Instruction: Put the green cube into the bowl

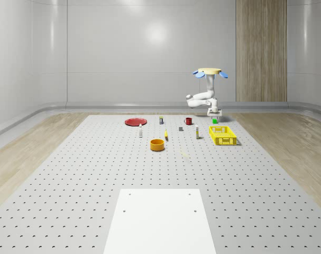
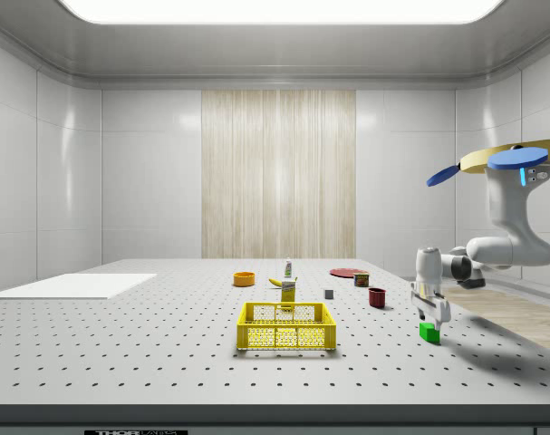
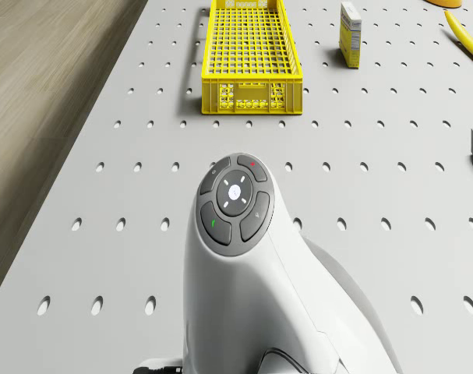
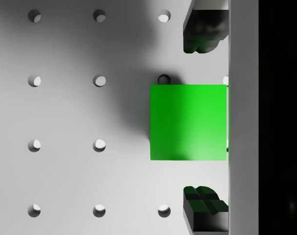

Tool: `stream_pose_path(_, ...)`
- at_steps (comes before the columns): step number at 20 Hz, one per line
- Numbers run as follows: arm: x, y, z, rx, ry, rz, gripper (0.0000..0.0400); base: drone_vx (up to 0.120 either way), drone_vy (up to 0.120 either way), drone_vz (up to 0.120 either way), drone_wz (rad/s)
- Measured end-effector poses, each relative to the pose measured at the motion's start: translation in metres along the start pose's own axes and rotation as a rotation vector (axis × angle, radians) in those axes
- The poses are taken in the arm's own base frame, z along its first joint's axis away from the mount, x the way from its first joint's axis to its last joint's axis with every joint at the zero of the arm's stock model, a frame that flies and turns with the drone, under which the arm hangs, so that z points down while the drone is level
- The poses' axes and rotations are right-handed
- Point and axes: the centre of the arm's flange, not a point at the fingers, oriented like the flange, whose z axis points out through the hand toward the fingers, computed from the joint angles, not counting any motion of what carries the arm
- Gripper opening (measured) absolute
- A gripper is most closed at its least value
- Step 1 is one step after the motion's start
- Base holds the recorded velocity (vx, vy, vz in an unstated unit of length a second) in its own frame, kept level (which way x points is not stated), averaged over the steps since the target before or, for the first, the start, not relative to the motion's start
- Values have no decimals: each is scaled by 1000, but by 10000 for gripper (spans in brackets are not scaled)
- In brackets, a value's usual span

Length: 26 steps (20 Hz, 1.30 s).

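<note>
Wrist camera looks straight down, close over the green cube (image 4: pixel 188 122), between tool fingertips (image 4: pixel 202 29).

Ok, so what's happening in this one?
A drone carrying an arm hovers above the perforated table, beyond the yellow basket in the whole-scene view. Its gripper hangs just above the green cube, which sits on the table. In the wrist view the open fingers straddle the cube without touching it. The orange bowl waits farther off, with nothing in it yet.
</note>
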Motion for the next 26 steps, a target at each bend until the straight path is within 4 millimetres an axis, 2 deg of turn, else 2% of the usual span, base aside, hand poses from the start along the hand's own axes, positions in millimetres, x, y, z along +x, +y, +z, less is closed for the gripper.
stream_pose_path(10, 0, 0, 23, 0, 0, 0, 400, 0, 0, 0, 0)
stream_pose_path(18, 0, 0, 32, 0, 0, 0, 400, 0, 0, 0, 0)
stream_pose_path(22, 0, 0, 35, 0, 0, 1, 310, 0, 0, 0, 0)
stream_pose_path(26, 0, 0, 36, 0, 0, 1, 272, 0, 0, 0, 0)
